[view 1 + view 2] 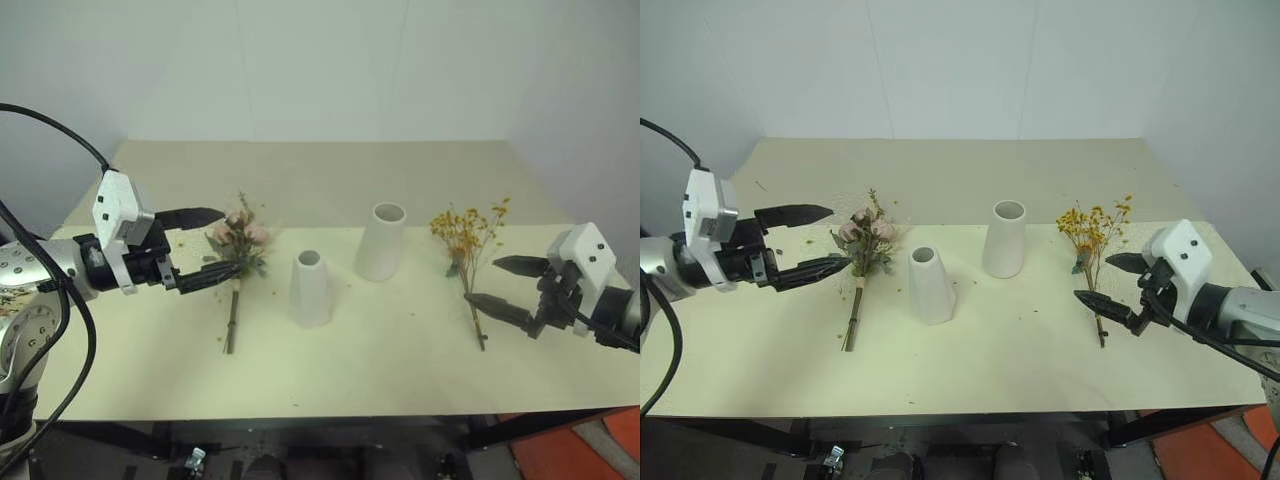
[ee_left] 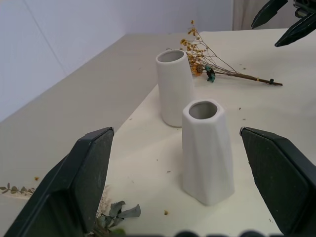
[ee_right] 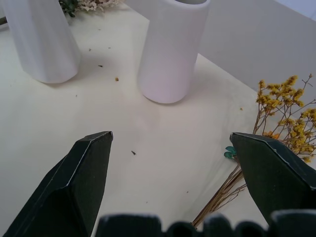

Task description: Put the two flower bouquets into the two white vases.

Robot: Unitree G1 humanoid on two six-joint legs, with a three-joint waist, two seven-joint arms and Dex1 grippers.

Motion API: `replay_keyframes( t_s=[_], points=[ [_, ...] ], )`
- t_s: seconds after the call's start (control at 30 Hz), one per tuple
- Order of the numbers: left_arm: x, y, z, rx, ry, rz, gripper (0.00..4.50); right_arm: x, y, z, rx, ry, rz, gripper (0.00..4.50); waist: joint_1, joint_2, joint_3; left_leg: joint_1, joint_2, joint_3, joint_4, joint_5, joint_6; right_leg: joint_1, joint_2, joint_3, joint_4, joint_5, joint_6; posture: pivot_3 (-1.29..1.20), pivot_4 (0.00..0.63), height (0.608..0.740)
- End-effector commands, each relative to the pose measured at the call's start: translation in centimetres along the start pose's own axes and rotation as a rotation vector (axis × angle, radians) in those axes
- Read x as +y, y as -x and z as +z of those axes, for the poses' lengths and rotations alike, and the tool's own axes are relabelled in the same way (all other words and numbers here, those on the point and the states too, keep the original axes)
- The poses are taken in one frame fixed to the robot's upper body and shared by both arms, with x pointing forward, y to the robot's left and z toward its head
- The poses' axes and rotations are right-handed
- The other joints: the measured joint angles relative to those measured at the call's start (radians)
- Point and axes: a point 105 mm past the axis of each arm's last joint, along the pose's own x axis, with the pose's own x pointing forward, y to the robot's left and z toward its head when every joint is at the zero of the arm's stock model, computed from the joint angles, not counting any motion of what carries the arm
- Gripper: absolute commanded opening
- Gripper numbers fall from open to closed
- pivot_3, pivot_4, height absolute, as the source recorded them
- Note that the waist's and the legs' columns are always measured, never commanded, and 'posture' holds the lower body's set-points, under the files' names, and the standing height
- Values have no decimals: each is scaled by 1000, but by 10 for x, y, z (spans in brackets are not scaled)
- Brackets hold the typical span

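Table (image 1: 400, 400) front strip: bare, passable | centre: shorter vase (image 1: 311, 288) and taller vase (image 1: 381, 242) upright, narrow gap between | flanks: pink bouquet (image 1: 237, 250), yellow bouquet (image 1: 467, 243) lying flat.

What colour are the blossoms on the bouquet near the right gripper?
Yellow blossoms, clearest in the right wrist view.

A wide rectangular table (image 1: 400, 370) with a pale cream, matte top stands pushed up against a plain white wall (image 1: 320, 60). A faint seam crosses the tabletop from side to side, and small dark specks lie scattered over it. Soft, even light falls on it. Below the front edge shows a dark frame (image 1: 330, 440), and at the right corner, orange-red floor (image 1: 585, 450).
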Motion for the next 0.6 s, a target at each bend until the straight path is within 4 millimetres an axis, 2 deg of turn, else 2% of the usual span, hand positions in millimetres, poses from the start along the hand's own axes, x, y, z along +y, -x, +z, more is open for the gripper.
replay_keyframes(
  t_s=[0.03, 0.4, 0.53, 0.6],
  points=[
    [4, -1, 7, 7, -35, 9, 4469, -11, 3, 9, 0, 68, -67, 4500, 0, 0, 0, 0, 0, 0, 0, 0, 0, 0, 0, 0, 0, 0, 0, 0, 150, 740],
    [7, -5, 7, 36, -17, -18, 4469, -8, 5, 2, 62, 17, -78, 4500, 0, 0, 0, 0, 0, 0, 0, 0, 0, 0, 0, 0, 0, 0, 0, 0, 150, 740],
    [7, -13, 10, 41, -14, -60, 4469, -18, 0, -9, 164, -108, -124, 4500, -2, 0, 0, 0, 0, 0, 0, 0, 0, 0, 0, 0, 0, 0, 0, 0, 150, 740],
    [4, -26, 20, -1, -30, -117, 4469, -27, -8, -15, 223, -166, -168, 4500, -2, 0, 0, 0, 0, 0, 0, 0, 0, 0, 0, 0, 0, 0, 0, 0, 150, 740]
  ],
)
